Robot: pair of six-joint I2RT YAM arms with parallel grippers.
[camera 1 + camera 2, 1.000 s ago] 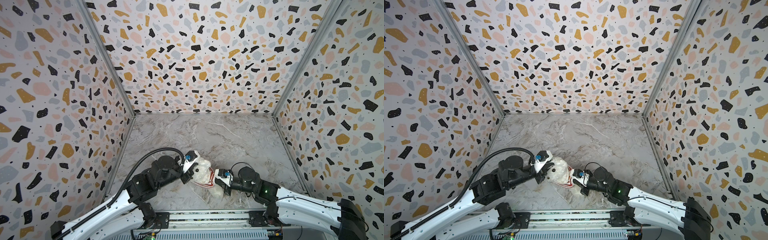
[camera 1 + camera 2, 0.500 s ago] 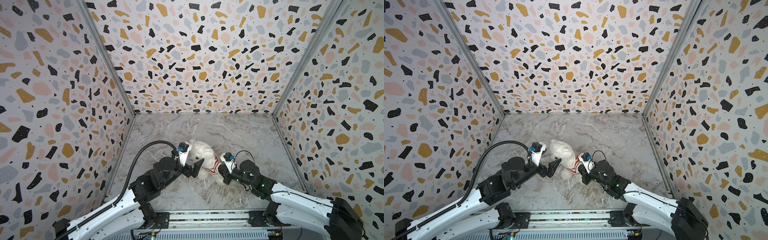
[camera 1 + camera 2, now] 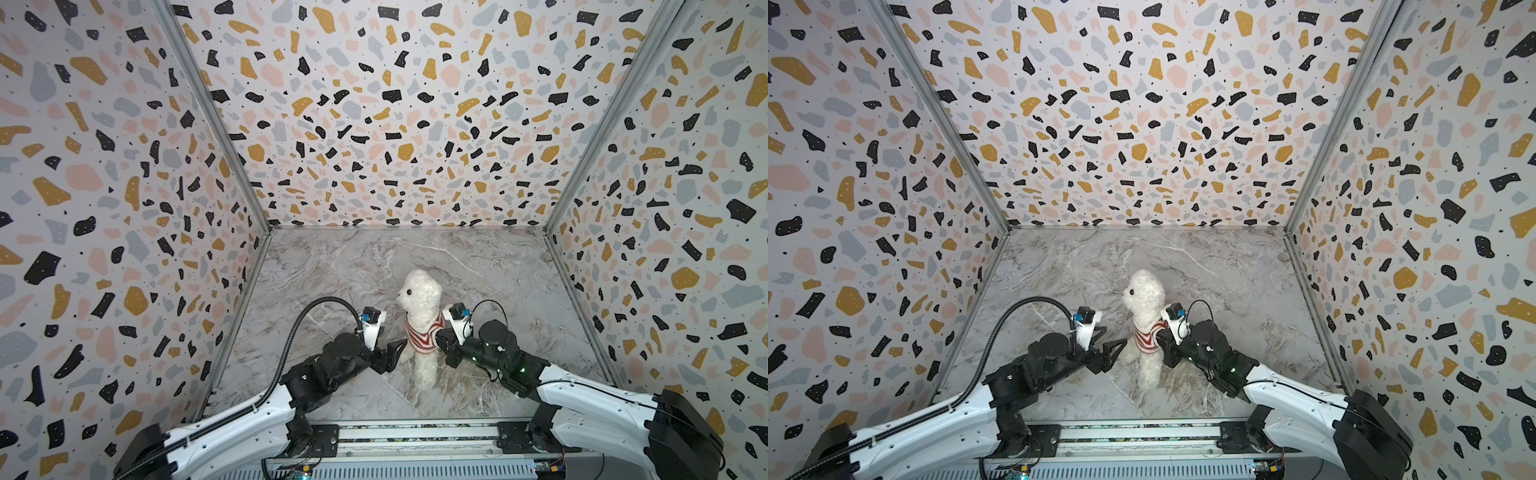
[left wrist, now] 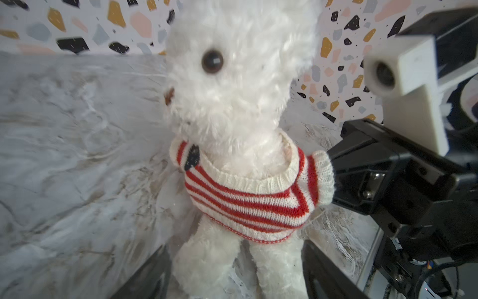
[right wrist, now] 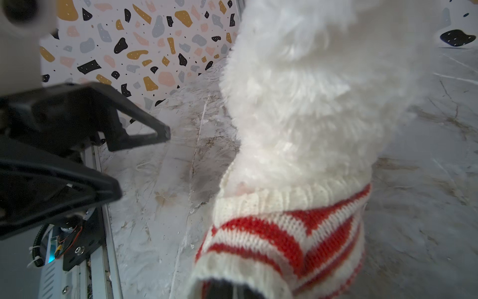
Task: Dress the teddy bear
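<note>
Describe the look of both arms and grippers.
The left arm and right arm have white shells and black joints. The left gripper and right gripper are black, with tapered fingers and a white camera block. A ribbed black cable runs along the left arm; a thin black wire loops at the right wrist.

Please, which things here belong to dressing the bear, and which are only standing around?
For the job: teddy bear; striped sweater, already on it; left end effector, open; right end effector, shut at the sleeve.
Only surroundings: marble table; speckled walls; front rail.
</note>
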